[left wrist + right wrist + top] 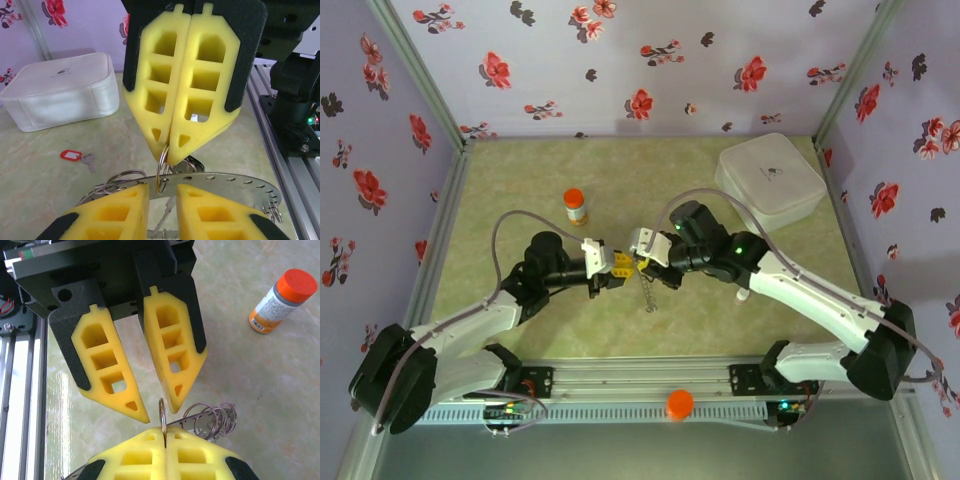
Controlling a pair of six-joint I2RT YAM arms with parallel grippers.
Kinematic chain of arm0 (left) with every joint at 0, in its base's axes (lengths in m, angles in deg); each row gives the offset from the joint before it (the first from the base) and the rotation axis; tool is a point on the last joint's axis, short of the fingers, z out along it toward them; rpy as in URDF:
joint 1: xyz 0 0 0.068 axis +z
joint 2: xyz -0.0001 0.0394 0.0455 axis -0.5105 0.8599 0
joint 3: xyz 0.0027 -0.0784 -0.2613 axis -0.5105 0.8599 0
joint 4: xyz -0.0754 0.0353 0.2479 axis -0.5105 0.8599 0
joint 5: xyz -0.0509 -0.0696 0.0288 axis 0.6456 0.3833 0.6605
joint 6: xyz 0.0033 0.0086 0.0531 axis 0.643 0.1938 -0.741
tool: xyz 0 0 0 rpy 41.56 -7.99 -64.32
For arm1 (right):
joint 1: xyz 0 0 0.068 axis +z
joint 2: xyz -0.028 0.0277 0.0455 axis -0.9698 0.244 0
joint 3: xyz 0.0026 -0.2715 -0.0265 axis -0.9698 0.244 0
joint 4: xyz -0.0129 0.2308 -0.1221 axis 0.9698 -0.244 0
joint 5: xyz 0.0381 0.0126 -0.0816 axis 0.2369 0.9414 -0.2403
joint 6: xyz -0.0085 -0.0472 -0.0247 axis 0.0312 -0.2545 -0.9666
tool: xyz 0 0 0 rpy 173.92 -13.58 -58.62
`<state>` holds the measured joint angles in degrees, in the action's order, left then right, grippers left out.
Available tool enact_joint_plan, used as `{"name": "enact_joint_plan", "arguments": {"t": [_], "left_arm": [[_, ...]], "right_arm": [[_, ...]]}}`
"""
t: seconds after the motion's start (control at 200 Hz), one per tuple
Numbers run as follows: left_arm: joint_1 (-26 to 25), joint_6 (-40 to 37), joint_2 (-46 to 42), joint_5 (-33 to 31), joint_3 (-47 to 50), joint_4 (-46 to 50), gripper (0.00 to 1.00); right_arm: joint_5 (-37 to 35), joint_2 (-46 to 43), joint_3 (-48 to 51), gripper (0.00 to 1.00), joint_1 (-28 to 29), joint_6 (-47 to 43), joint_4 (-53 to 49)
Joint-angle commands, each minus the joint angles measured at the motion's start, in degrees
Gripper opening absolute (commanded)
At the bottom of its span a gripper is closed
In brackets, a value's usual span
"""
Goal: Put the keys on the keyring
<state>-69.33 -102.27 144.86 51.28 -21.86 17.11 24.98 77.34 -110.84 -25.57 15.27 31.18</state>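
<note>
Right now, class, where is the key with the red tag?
In the left wrist view the red-tagged key lies on the table at picture-left, just in front of the white case and well left of the keyring.

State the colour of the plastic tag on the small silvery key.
The plastic tag is red; left wrist view.

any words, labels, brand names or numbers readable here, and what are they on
None can be read in full.
On the white case: a small dark mark printed on the lid, too small to read.
On the orange-capped bottle: a label with print, too blurred to read.
On the red key tag: no writing can be made out.
</note>
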Motion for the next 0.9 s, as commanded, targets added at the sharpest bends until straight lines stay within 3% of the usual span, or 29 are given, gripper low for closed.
{"name": "enact_joint_plan", "arguments": {"t": [0.0,0.14,0.315,0.51,0.695,0.895], "left_arm": [[-0.4,-1.7,-0.6,-0.4,-1.3,1.5,0.20],[-0.4,-1.6,-0.9,-0.3,-1.2,1.4,0.17],[-0.4,-1.7,-1.2,0.2,-1.1,1.5,0.00],[-0.4,0.4,-1.5,1.9,0.1,-2.7,0.00],[-0.4,5.7,-0.5,3.9,2.6,-14.0,0.00],[-0.4,7.7,0.5,4.5,3.4,-18.3,0.00]], "right_arm": [[-1.3,1.7,-3.3,0.00,1.3,-3.4,-4.1],[-0.2,3.3,-5.0,0.00,2.0,-3.5,-3.6],[0.5,3.0,-5.1,0.00,2.3,-2.8,-2.8],[2.5,-3.8,2.0,0.24,0.5,1.3,5.7],[6.6,-9.2,8.9,0.30,-2.1,8.5,14.4],[8.2,-11.1,13.0,0.30,-2.2,12.6,19.2]]}}
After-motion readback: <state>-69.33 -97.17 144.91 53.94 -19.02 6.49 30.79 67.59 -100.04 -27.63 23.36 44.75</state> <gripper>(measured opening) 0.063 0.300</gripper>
